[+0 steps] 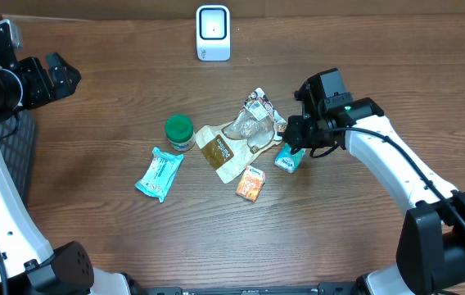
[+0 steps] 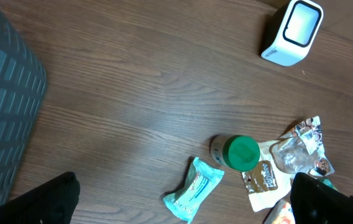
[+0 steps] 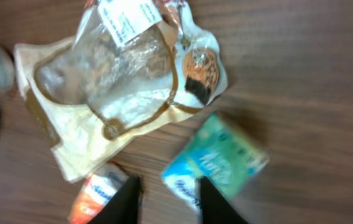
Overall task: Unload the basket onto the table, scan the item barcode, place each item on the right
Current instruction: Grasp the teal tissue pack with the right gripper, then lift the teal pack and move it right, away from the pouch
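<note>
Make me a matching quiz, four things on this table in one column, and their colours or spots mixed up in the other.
Things:
1. scanner
2. jar
3. soft pack
4. carton

Descriptions:
A. orange, at the near side of the pile
B. white, alone at the far side of the table
C. green lid
D. pale blue, furthest left of the items

Pairs: 1-B, 2-C, 3-D, 4-A
</note>
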Motion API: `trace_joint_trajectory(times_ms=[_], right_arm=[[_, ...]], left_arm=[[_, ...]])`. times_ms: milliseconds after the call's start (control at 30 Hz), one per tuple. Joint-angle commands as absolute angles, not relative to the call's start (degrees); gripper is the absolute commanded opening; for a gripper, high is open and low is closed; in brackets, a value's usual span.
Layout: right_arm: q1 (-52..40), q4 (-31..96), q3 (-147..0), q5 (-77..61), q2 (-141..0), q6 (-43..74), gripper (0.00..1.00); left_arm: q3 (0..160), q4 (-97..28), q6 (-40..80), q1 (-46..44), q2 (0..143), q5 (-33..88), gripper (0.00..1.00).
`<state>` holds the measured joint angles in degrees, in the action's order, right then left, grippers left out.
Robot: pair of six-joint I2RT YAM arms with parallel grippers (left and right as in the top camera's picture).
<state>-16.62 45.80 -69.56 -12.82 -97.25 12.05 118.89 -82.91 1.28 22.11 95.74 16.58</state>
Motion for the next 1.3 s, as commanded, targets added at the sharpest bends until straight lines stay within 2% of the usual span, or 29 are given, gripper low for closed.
trace_joint_trajectory(times_ms=[0,67,200,400,800,1067,1167,1267], right_arm=[[-17.56,42.7,-67.59,-15.53,-97.78,19.73,0.16],[-18.39,39.59,-65.91,-15.53,-98.37,20.88,0.1],[-20.51,34.39,-62.46,-15.53,-99.77,20.86,0.04],[-23.18,32.18,-60.47,-14.92,-103.2,21.02,0.04],[-21.1,40.12,-61.34,-10.28,-103.2,21.02,0.04],[-20.47,49.36,-70.59,-13.67,-100.18,20.73,0.05],[-18.94,52.49,-74.08,-13.76,-96.47,20.62,0.15],[-15.7,55.31,-75.4,-13.58,-93.01,19.44,0.41]], left_arm=[[119.72,-82.89,0.16,21.96,95.35,17.41,1.0],[119.72,-82.89,0.16,21.96,95.35,17.41,1.0],[119.72,-82.89,0.19,21.96,95.35,17.41,1.0],[119.72,-82.87,0.16,21.96,95.35,17.41,1.0],[119.72,-82.89,0.16,21.96,95.35,17.41,1.0],[119.72,-82.87,0.19,21.96,95.35,17.41,0.99],[119.72,-82.89,0.16,21.96,95.35,17.41,1.0],[119.72,-82.87,0.19,21.96,95.35,17.41,1.0]])
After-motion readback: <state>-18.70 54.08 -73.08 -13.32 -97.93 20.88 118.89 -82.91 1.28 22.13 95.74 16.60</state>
